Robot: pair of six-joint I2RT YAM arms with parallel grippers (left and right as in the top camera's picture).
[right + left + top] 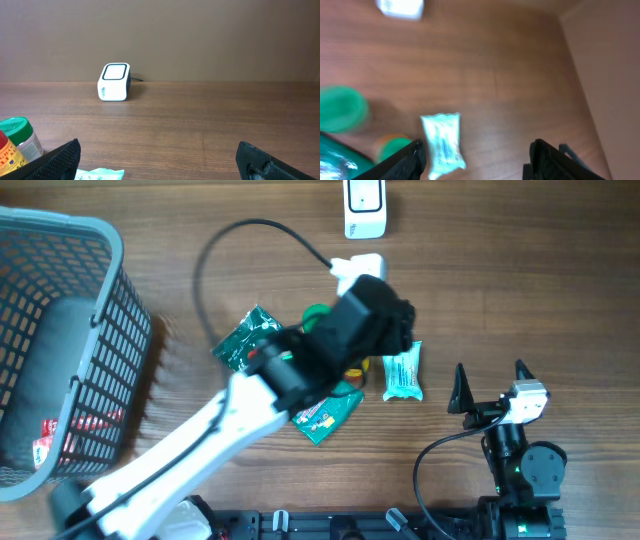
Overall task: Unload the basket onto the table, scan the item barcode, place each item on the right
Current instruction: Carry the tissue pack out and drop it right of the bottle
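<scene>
Mint packet (403,376), perhaps faintly printed, white scanner (364,207), grey lattice basket (122,340)

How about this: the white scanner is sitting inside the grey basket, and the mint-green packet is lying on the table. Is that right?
Not quite. The white scanner is not inside the grey basket. It stands on the wooden table, well away from the basket, as the overhead view shows. The mint-green packet does lie on the table.
</scene>
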